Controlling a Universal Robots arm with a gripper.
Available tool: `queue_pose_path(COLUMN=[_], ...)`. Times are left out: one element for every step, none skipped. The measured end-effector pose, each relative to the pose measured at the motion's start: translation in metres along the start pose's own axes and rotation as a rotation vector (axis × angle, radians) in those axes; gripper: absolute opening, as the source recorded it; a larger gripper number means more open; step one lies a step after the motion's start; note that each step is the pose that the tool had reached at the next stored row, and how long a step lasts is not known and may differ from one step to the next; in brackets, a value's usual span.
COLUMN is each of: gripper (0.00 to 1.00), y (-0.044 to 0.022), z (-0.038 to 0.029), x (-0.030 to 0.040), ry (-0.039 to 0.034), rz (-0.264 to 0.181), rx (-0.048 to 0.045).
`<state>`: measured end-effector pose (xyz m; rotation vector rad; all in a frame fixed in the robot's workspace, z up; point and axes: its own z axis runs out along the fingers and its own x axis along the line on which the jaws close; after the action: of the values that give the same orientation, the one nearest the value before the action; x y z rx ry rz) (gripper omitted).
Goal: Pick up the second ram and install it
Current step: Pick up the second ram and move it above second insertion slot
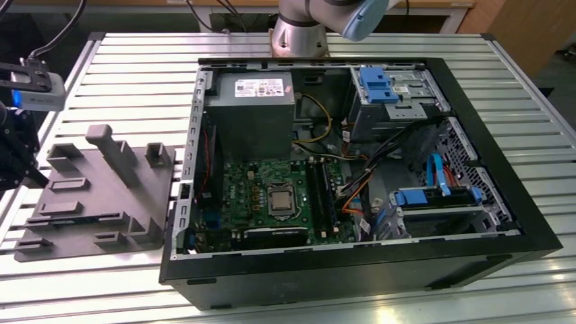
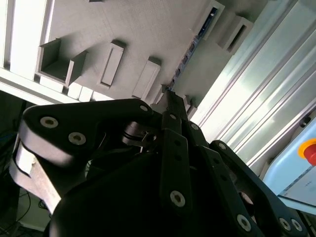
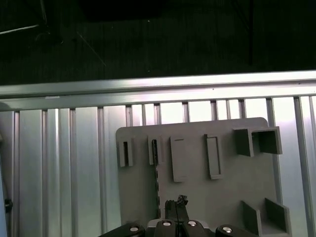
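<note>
The second ram (image 2: pixel 190 49) stands on edge in a long groove of the grey moulded tray (image 2: pixel 148 29), a thin dark strip running away from my fingertips. In the first wrist view the same ram (image 3: pixel 157 185) is a narrow line on the tray (image 3: pixel 232 182), just beside my gripper (image 3: pixel 177 203). In both wrist views the gripper (image 2: pixel 170 96) has its fingertips together, hovering over the tray with nothing seen between them. In the exterior view the gripper (image 1: pixel 36 179) hangs at the tray's (image 1: pixel 90 202) left edge.
An open computer case (image 1: pixel 360 270) lies on the slatted aluminium table (image 1: pixel 135 67), to the exterior view's right of the tray. Its motherboard (image 1: pixel 270 196) carries dark memory slots (image 1: pixel 320 192) beside orange and blue cables. Raised blocks (image 1: pixel 112 152) stand on the tray.
</note>
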<state>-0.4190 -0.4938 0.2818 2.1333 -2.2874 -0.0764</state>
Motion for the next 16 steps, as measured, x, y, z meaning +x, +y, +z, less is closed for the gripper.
queue_pose_path(gripper=[0.11, 0.11, 0.11, 0.11, 0.11, 0.11, 0.11, 0.11, 0.11, 0.11, 0.11, 0.11, 0.11, 0.11, 0.11, 0.11], y=[-0.0001, -0.0001, -0.0001, -0.0002, -0.0002, -0.0002, -0.0003, -0.0003, -0.0003, -0.0003, -0.0004, -0.0004, -0.0004, -0.0005, -0.0004, -0.0005], z=[0.0004, 0.0008, 0.0013, 0.0019, 0.0024, 0.0029, 0.0034, 0.0038, 0.0043, 0.0048, 0.0053, 0.0057, 0.0062, 0.0066, 0.0071, 0.0076], x=[0.0002, 0.0003, 0.0004, 0.0005, 0.0007, 0.0007, 0.0008, 0.0009, 0.001, 0.001, 0.001, 0.0011, 0.0011, 0.0011, 0.0011, 0.0012], ry=[0.0, 0.0, -0.0001, -0.0001, 0.0, 0.0, 0.0, 0.0, 0.0001, 0.0, 0.0, 0.0, 0.0, -0.0001, 0.0, 0.0], rz=[0.0, 0.0, 0.0, 0.0, 0.0, 0.0, 0.0, 0.0, 0.0, 0.0, 0.0, 0.0, 0.0, 0.0, 0.0, 0.0], rx=[0.0, 0.0, 0.0, 0.0, 0.0, 0.0, 0.0, -0.0001, -0.0001, -0.0001, 0.0, -0.0001, 0.0, 0.0, 0.0, 0.0])
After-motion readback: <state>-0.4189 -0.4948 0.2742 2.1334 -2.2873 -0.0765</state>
